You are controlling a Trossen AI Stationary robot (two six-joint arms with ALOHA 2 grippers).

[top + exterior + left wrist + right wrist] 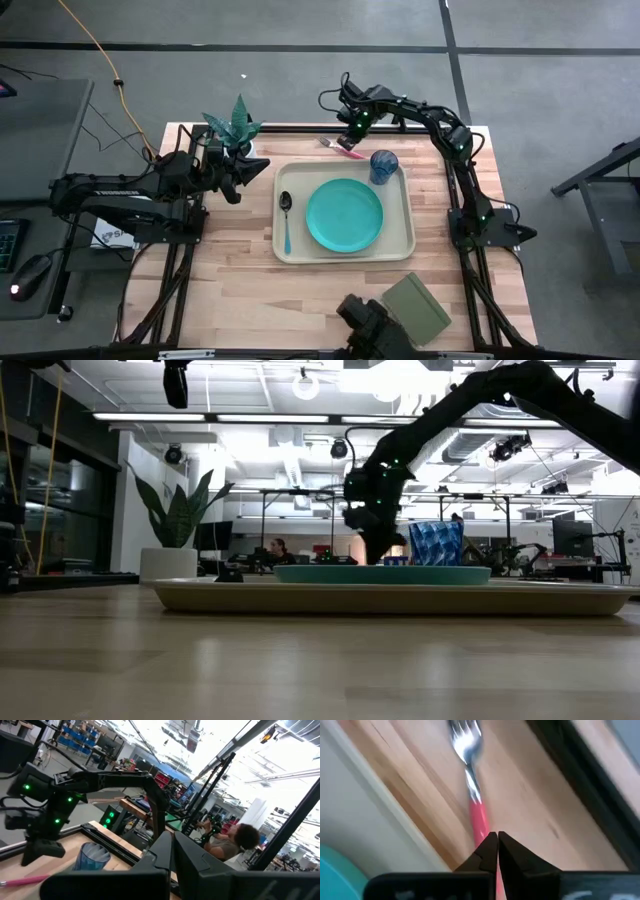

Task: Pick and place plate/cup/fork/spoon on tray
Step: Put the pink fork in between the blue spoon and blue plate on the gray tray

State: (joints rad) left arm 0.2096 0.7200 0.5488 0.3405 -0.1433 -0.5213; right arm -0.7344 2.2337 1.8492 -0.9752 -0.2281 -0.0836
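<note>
The fork (342, 149), silver head and red-pink handle, lies on the wood between the tray's far rim and the table's far edge. My right gripper (497, 839) stands over its handle, shut. The tray (345, 258) holds the turquoise plate (344, 215) in the middle, the blue-handled spoon (286, 220) at its left side and the blue see-through cup (384, 165) in its far right corner. My left gripper (268, 169) waits shut and empty just left of the tray, beside a plant. My right gripper is shut and empty above the fork's red handle (479, 822), about midway along the handle. The fingers come from above, pointing down, with the fork running on ahead of them.
A potted plant (235, 125) stands at the far left by my left gripper. A dark green notebook (415, 310) and a dark camera mount (365, 320) sit at the near edge. Bare wood lies near of the tray and to its right.
</note>
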